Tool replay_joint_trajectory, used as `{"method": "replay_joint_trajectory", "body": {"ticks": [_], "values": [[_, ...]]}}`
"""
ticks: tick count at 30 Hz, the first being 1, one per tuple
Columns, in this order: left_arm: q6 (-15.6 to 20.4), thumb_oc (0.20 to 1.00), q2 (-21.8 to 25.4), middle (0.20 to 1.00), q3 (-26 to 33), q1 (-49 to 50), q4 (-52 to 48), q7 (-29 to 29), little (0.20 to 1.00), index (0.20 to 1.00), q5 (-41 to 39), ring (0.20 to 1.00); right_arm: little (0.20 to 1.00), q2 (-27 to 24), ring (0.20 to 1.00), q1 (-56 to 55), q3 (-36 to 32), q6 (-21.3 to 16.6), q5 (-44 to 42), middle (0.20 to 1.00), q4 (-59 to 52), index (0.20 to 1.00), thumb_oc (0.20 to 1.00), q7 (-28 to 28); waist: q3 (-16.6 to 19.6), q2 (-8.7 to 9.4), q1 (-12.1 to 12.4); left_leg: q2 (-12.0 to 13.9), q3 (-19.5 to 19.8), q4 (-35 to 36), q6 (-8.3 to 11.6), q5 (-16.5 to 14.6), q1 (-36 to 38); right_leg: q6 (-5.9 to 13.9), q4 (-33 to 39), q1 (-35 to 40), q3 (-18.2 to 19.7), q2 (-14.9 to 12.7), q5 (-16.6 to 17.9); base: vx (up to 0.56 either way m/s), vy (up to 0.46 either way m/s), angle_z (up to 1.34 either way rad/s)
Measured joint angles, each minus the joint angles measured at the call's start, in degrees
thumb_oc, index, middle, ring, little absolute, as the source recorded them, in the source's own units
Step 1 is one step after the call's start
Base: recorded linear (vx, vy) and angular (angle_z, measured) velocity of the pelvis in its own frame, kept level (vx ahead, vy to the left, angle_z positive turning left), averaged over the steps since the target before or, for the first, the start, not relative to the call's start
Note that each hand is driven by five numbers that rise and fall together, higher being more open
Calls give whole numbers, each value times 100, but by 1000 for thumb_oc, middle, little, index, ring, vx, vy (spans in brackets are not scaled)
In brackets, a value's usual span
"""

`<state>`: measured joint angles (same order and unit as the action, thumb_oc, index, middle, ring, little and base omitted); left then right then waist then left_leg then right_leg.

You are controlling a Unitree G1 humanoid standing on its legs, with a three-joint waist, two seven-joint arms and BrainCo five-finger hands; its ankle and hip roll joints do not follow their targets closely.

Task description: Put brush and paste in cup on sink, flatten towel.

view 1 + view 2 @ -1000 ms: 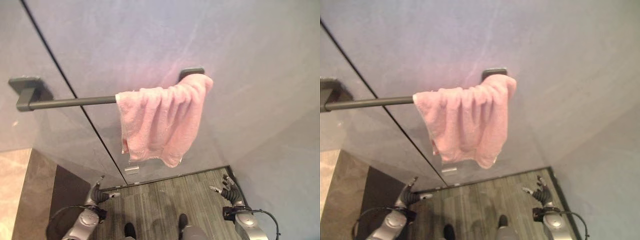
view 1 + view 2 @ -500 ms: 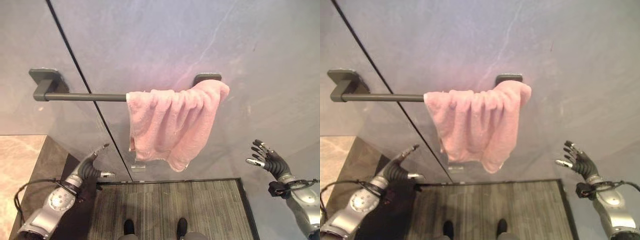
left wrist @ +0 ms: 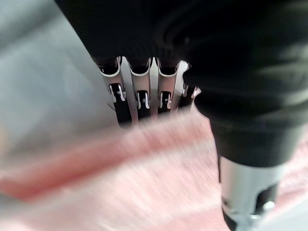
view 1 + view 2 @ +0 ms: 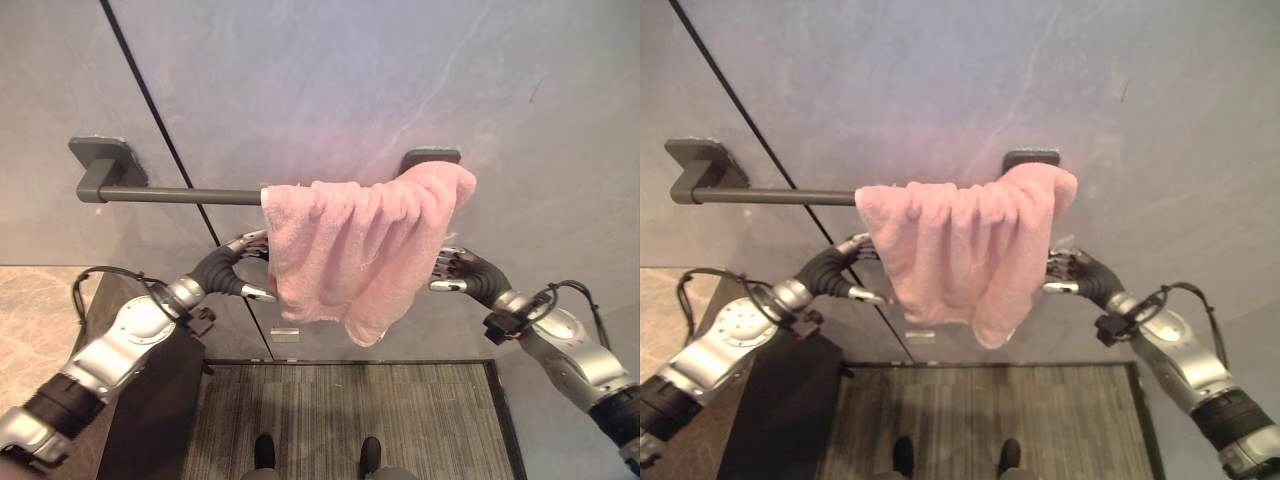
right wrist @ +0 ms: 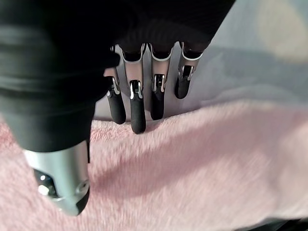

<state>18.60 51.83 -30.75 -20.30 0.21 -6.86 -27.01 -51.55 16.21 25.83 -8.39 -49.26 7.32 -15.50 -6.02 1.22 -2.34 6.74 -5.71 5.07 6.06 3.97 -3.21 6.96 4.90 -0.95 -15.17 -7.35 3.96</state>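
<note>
A dark towel bar (image 4: 180, 195) runs across the grey wall (image 4: 320, 80), fixed at its left end on a square dark bracket (image 4: 100, 158). A thin black seam (image 4: 150, 120) slants down the wall behind the bar. Lower left, a beige stone surface (image 4: 35, 300) meets a dark panel.

The left hand (image 4: 232, 268) reaches up from the lower left to the left edge of the pink towel (image 4: 355, 245). In the left wrist view its fingers (image 3: 139, 96) lie straight, side by side, with their dark tips going behind the towel's edge (image 3: 144, 168), and the thumb (image 3: 248, 192) stays on the near side of the cloth. The hand is spread, not curled round the fabric; whether the tips press the cloth cannot be told.

The towel hangs bunched in folds at the right end of the bar, covering most of the right bracket (image 4: 430, 157). Its lower edge slants, coming to a point at the lower right. A small pale tag (image 4: 285, 334) sits on the wall below it, above the grey ribbed floor mat (image 4: 340, 410).

The right hand (image 4: 462, 275) comes in from the right to the towel's right edge. In the right wrist view its fingers (image 5: 137, 106) are straight, tips at the top of the cloth (image 5: 192, 159), thumb (image 5: 62, 183) lying over the near face. It is open too.
</note>
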Motion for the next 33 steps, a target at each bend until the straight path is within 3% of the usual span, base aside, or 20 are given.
{"method": "replay_joint_trajectory", "body": {"ticks": [6,8,9,15,22,28,33], "values": [[-40,1000,-632,1000,-247,-199,6,187,1000,1000,18,1000,1000,644,1000,422,247,1,6,1000,81,1000,1000,321,0,0,-63,25,-158,2,1,-3,-11,-14,0,-125,177,14,67,6,19,-15],[-45,1000,-786,1000,-260,-193,51,249,1000,1000,60,1000,275,829,275,464,258,1,6,275,99,275,275,440,0,0,-87,27,-215,2,0,-3,4,-14,0,-135,213,25,75,6,12,-16],[-57,200,-979,200,-282,-195,92,363,200,200,71,200,200,1133,200,519,273,-2,5,200,103,200,200,586,0,0,-109,58,-279,3,1,-4,11,-21,1,-163,276,36,96,18,13,-15],[-158,200,-967,200,-233,-80,47,406,200,200,65,200,200,1464,200,540,287,-5,5,200,-79,200,200,807,2,-4,-149,80,-325,3,1,-2,29,-42,1,-188,351,45,126,28,4,-7],[-238,200,-846,200,1055,1394,-867,368,200,200,65,200,200,1248,200,-35,-119,-69,51,200,-1604,200,200,714,4,-2,-125,82,-332,9,1,-4,142,-43,1,-70,342,41,122,27,-1,1],[-248,200,-699,200,1324,1877,-1468,202,200,200,-18,200,200,1169,200,-176,-119,-80,45,200,-2115,200,200,455,25,34,39,86,-288,37,-29,-32,201,-19,2,21,316,27,100,-2,8,3],[-224,200,-701,200,1660,1982,-1865,213,200,200,-240,200,200,1046,200,-84,47,-87,-109,200,-2557,200,200,380,129,175,145,89,-267,35,-34,-29,110,-17,2,-26,296,27,97,-8,5,2]]}}
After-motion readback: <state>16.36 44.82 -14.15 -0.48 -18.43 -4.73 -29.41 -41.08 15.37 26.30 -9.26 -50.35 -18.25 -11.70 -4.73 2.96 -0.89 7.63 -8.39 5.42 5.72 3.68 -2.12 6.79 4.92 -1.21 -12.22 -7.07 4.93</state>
